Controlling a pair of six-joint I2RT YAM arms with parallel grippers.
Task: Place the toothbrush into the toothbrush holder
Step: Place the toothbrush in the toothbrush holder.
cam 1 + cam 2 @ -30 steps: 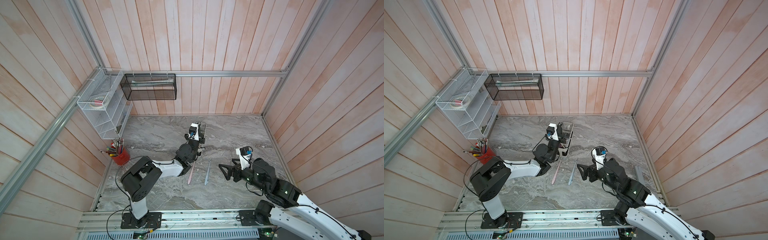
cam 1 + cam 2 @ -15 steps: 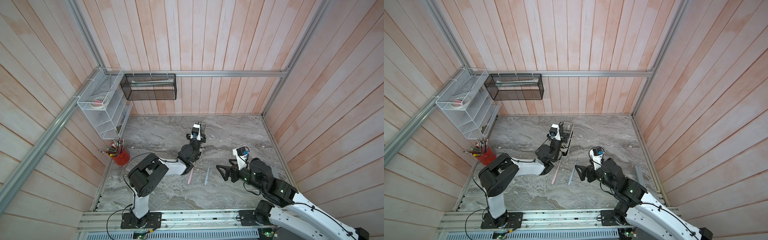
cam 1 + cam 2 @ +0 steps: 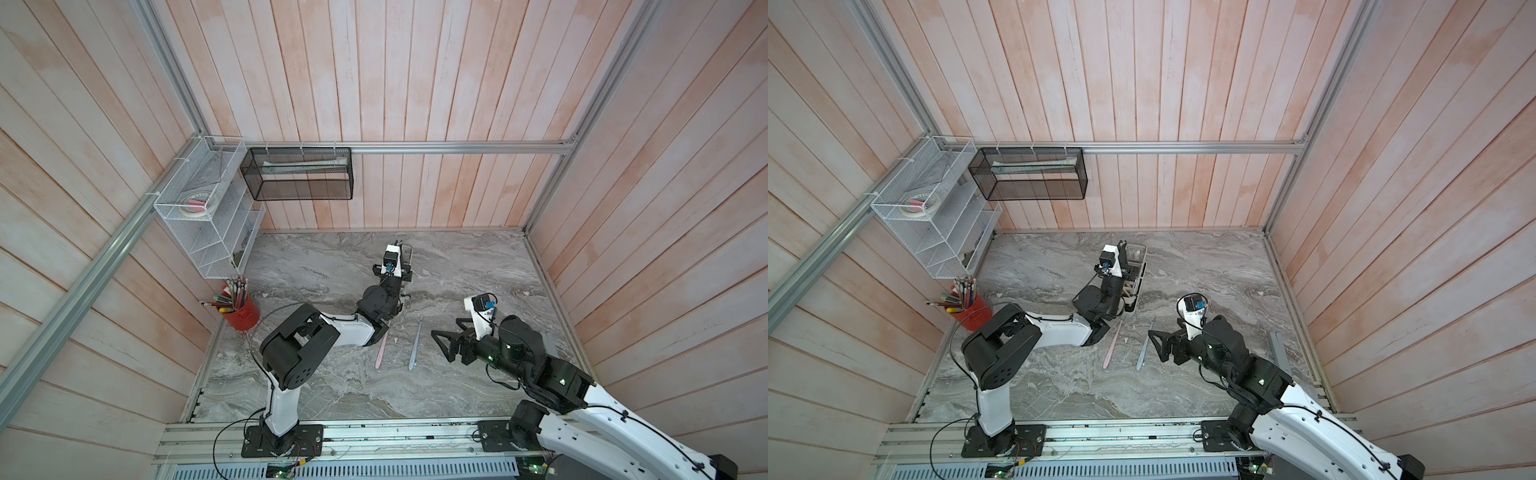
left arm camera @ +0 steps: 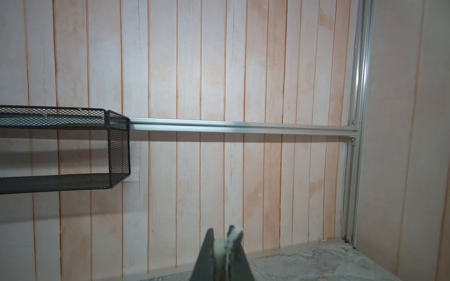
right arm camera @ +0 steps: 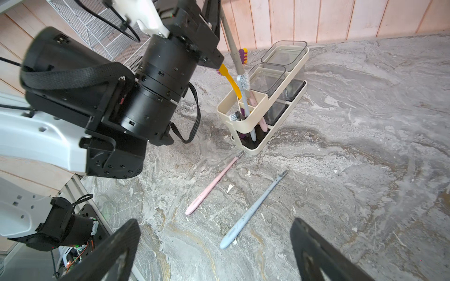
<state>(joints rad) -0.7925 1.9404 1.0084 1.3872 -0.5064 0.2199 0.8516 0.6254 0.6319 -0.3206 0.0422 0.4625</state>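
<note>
- The toothbrush (image 5: 232, 46) is being gripped near its head end by the closed fingers of the left gripper (image 4: 220, 234), with pale bristles being shown just past the fingertips in the left wrist view.
- Its slim beige handle is being held slanted, reaching down from those fingers to the end of the toothbrush holder (image 5: 244, 124) that faces the right gripper (image 5: 215, 222). Its lower tip is being hidden at the head of a grey toothbrush (image 5: 246, 104) standing there, so whether it is inside a compartment cannot be told.
- The cream holder is being seen upright on the counter (image 5: 365, 146), with a yellow toothbrush (image 5: 230, 82) leaning in the same end and clear cups (image 5: 283, 53) being carried in its other compartments.
- A pink toothbrush (image 5: 211, 185) and a blue-grey toothbrush (image 5: 255, 206) are being seen lying flat on the counter near the holder, apart from each other.
- The right gripper is being held well above the counter, its fingers spread wide and empty.
</note>
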